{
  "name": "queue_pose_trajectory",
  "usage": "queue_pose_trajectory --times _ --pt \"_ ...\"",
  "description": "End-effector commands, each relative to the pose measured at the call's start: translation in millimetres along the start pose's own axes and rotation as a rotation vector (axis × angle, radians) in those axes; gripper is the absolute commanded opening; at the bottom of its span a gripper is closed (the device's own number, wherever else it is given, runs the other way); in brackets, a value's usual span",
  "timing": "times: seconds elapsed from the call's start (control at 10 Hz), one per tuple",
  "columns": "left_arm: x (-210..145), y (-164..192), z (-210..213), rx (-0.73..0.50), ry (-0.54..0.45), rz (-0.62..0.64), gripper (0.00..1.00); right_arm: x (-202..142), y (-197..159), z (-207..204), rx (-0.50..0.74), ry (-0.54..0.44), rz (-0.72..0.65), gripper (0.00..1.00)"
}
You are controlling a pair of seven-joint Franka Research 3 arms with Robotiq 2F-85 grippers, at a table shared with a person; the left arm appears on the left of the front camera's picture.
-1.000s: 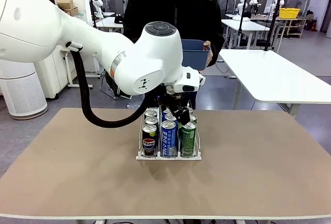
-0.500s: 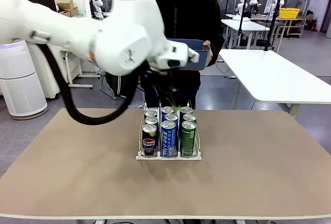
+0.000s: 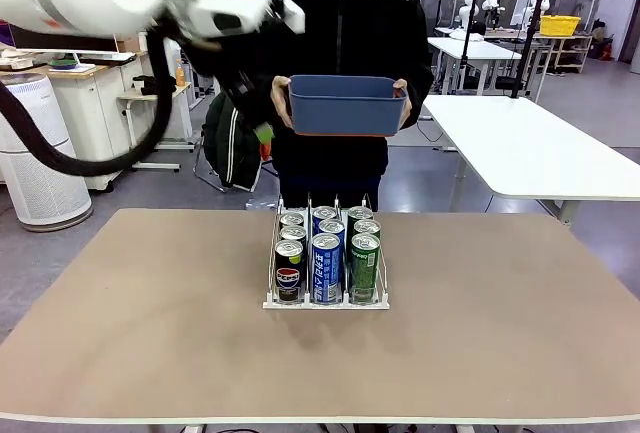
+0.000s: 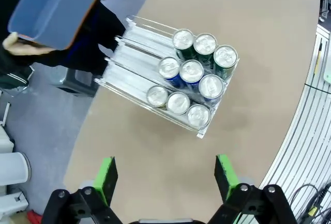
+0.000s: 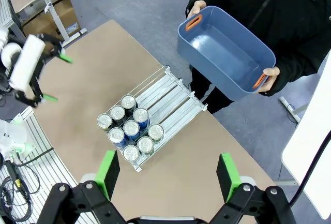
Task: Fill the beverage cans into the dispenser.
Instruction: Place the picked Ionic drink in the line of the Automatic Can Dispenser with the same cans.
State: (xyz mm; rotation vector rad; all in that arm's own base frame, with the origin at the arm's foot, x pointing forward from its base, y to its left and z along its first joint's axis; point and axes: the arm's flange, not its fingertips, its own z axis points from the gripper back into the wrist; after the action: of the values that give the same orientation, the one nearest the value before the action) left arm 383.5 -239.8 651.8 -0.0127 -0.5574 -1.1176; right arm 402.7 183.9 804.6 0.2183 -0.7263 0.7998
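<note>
The dispenser (image 3: 325, 304) stands mid-table with several beverage cans upright in its three lanes: black Pepsi ones (image 3: 289, 271) on the left, blue ones (image 3: 327, 265) in the middle, green ones (image 3: 363, 267) on the right. My left gripper (image 3: 255, 118) hangs high above the table's far left, open and empty. From the left wrist it (image 4: 165, 177) looks down on the silver can tops (image 4: 191, 71) and the bare rails of the dispenser (image 4: 132, 61). My right gripper (image 5: 168, 175) is open and empty too, high up to the right of the dispenser (image 5: 168, 100) and the cans (image 5: 129, 128).
A person at the far edge holds an empty blue bin (image 3: 348, 103) in both hands above the rack's back end; it also appears from above (image 5: 225, 53) (image 4: 51, 6). Bare brown table lies to the left, to the right and in front of the rack.
My left arm has lifted away from the back of the rack, up and to the left. The blue bin, half hidden behind it before, now shows whole. The cans have not moved.
</note>
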Motion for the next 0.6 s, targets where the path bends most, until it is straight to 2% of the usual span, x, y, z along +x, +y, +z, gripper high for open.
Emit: queue_pose_trajectory --times 0.0,0.3,0.4,0.5 --pt "-2 23 30 -0.033 -0.026 -0.003 1.00 0 0 0 0.002 0.000 -0.003 1.00" --pt "-16 50 73 0.036 -0.111 0.090 1.00 0 0 0 0.002 0.000 -0.003 1.00" --pt "-18 46 73 0.076 -0.082 0.162 1.00 0 0 0 0.002 0.000 -0.003 1.00" --pt "-10 48 74 0.044 -0.071 0.054 1.00 0 0 0 0.002 0.000 -0.003 1.00"
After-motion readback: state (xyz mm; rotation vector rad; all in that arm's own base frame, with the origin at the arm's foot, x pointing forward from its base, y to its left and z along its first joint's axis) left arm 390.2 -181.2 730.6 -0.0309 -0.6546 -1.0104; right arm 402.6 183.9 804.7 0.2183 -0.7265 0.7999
